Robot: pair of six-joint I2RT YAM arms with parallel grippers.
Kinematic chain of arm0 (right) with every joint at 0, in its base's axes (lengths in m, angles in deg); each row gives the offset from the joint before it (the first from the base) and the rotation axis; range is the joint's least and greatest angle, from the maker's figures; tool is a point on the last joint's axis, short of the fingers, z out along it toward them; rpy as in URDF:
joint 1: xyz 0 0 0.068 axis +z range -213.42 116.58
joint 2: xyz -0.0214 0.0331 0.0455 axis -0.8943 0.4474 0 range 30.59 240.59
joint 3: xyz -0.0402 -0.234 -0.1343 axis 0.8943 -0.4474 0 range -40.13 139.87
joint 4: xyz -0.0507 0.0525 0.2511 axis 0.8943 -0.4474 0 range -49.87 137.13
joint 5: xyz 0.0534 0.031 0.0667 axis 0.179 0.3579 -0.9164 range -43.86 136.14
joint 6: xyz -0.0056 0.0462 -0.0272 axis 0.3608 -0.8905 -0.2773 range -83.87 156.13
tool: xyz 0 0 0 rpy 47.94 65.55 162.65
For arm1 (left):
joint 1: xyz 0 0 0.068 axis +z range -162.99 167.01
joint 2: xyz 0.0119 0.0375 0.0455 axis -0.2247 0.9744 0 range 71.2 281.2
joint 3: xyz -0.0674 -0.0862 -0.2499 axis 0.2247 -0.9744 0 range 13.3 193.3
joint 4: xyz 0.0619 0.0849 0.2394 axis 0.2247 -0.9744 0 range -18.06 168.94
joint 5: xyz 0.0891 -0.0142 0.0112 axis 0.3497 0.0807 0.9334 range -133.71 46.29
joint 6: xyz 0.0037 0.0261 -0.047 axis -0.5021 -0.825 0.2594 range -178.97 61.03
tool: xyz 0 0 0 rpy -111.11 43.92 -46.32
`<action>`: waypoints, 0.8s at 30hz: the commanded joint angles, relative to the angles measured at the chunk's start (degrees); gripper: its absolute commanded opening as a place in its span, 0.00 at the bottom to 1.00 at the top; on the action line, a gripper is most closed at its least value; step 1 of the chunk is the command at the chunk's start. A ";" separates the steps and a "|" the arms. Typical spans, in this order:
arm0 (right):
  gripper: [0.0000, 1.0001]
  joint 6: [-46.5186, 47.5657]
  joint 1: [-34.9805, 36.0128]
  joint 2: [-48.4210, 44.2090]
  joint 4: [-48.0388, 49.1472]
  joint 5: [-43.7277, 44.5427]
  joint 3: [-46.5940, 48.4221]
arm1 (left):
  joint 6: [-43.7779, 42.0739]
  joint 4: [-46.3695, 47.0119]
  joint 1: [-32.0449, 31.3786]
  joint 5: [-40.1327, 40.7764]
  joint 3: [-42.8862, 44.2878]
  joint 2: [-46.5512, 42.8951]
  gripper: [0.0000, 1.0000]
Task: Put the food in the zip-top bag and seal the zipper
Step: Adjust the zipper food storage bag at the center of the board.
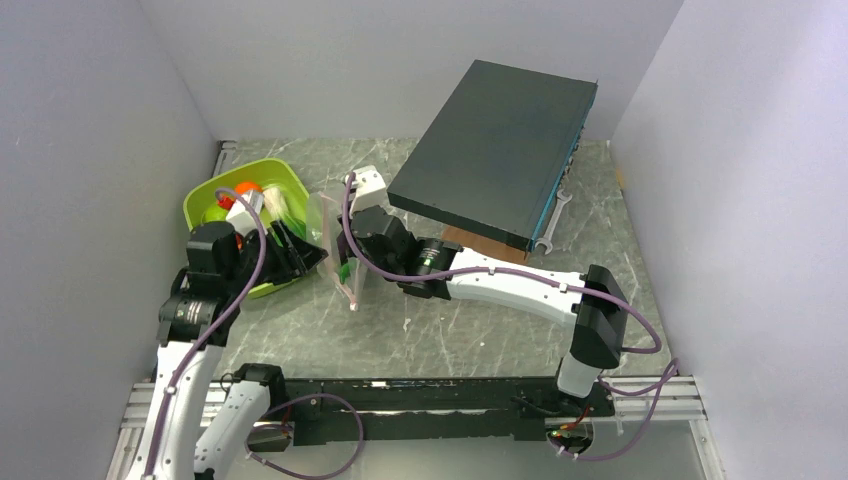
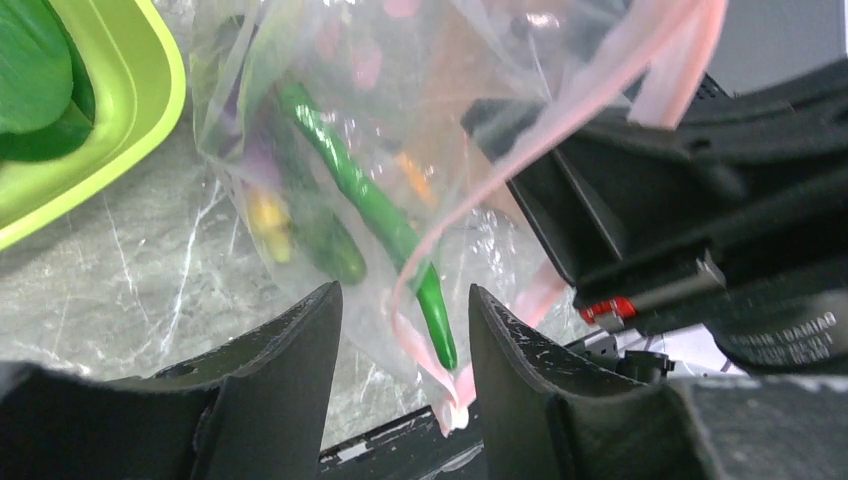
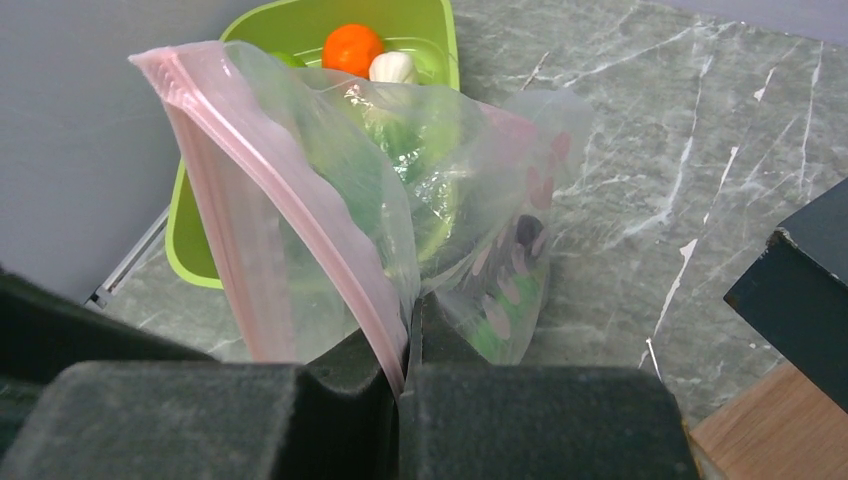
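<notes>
Zip-top bag [image 1: 335, 238] standing on edge at the tray's three o'clock, mouth agape.
Right gripper [image 3: 405, 350] has its pads pressed together on the pink zipper [image 3: 290, 210]; left gripper [image 2: 400, 300] has fingers apart, straddling the lower lip and a green chilli [image 2: 365, 200] inside. Closing there would likely snag the lip or flatten the mouth, and a single pinch could let the floppy bag sag and spill. In the top view the zipper runs roughly twelve to six o'clock, the mouth seemingly facing nine o'clock, toward the lime tray [image 1: 197, 200].
</notes>
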 commanded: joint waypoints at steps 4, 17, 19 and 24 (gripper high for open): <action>0.00 -0.81 0.18 -3.17 1.75 -0.68 -0.21 | -1.71 9.94 -0.76 -3.32 -0.93 5.11 0.50; 0.00 2.44 0.11 -1.50 3.37 1.31 -0.23 | -2.01 8.90 -2.06 -5.08 2.44 8.59 0.00; 0.00 6.28 -0.26 -0.86 4.49 5.09 -0.52 | -0.92 5.90 -2.06 -6.11 6.03 6.82 0.00; 0.00 13.54 -2.19 -1.77 8.21 6.41 -0.26 | 2.32 0.61 -2.06 -5.96 9.02 1.54 0.00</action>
